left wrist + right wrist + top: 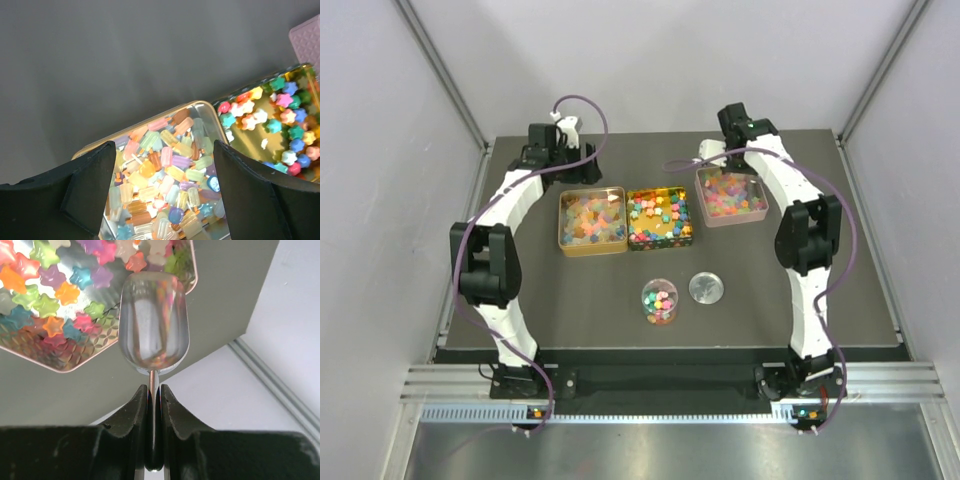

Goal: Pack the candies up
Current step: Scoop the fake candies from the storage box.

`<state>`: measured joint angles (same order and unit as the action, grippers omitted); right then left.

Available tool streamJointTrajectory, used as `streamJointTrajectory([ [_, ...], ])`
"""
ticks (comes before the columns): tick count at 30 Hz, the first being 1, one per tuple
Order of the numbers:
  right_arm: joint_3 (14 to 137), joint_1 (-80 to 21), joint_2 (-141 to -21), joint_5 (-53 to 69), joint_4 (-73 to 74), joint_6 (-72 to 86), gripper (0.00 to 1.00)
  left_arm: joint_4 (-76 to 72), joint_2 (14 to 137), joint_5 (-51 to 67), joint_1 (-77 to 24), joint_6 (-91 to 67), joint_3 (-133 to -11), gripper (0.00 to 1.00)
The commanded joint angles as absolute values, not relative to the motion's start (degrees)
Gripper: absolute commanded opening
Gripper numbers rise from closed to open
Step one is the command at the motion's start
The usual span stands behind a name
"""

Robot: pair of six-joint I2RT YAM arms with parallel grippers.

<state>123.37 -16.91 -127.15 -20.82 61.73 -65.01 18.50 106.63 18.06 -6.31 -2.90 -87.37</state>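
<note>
Pinching the scoop (153, 320) by its thin handle in the right end effector (153, 388), bowl over the tray (60, 369) of candies (47, 302), probably to dig. Hovering the left end effector (165, 175) spread wide, empty.

Gold tin (591, 251), middle tin (660, 245) and pink tray (732, 222) crowd the table's (570, 310) far half; cup (660, 316) and lid (707, 288) stand nearer, with open table around both.

Matt dark table (570, 320). The middle tin (247, 145) is mirror-glossy gold metal; candies (165, 157) left of it look translucent, waxy; the scoop (152, 325) right of it, glossy silver metal.
</note>
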Motion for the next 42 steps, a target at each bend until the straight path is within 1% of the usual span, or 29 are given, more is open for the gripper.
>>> streamJointTrajectory([
  [1,123.23,-19.33,-127.70,-22.85,57.04,-68.37,0.00,17.05,106.09,20.82,-5.63,-6.23,-90.62,0.83],
  [6,115.42,-22.23,-125.17,-21.80,51.79,-72.85,0.00,15.56,104.07,21.36,-5.27,-7.03,-87.54,0.83],
  [10,104.19,-23.82,-120.95,-20.92,46.86,-78.73,0.00,15.03,101.35,18.37,-5.19,-4.67,-85.26,0.83],
  [13,98.37,-24.43,-118.66,-20.30,43.16,-81.46,0.00,15.20,100.11,16.88,-5.27,-3.70,-84.55,0.83],
  [15,97.30,-25.13,-117.60,-19.78,42.19,-82.00,0.00,15.47,99.58,16.52,-5.27,-3.43,-84.55,0.84],
  [26,98.44,-30.06,-116.89,-18.27,43.59,-79.63,0.00,14.33,98.44,16.96,-5.27,-3.96,-83.67,0.84],
  [33,101.77,-30.23,-117.07,-19.59,46.93,-72.88,0.00,14.24,98.26,17.84,-5.19,-5.01,-83.50,0.84],
  [38,106.60,-26.46,-116.89,-22.84,50.96,-67.69,0.00,14.15,98.44,17.93,-5.19,-5.19,-84.02,0.84],
  [39,108.87,-25.67,-116.89,-22.24,52.02,-65.07,0.00,14.24,98.52,17.93,-5.19,-5.27,-84.20,0.84],
  [42,110.65,-22.33,-116.28,-20.83,54.14,-60.67,0.00,14.32,98.96,18.37,-5.19,-5.54,-84.72,0.84],
])
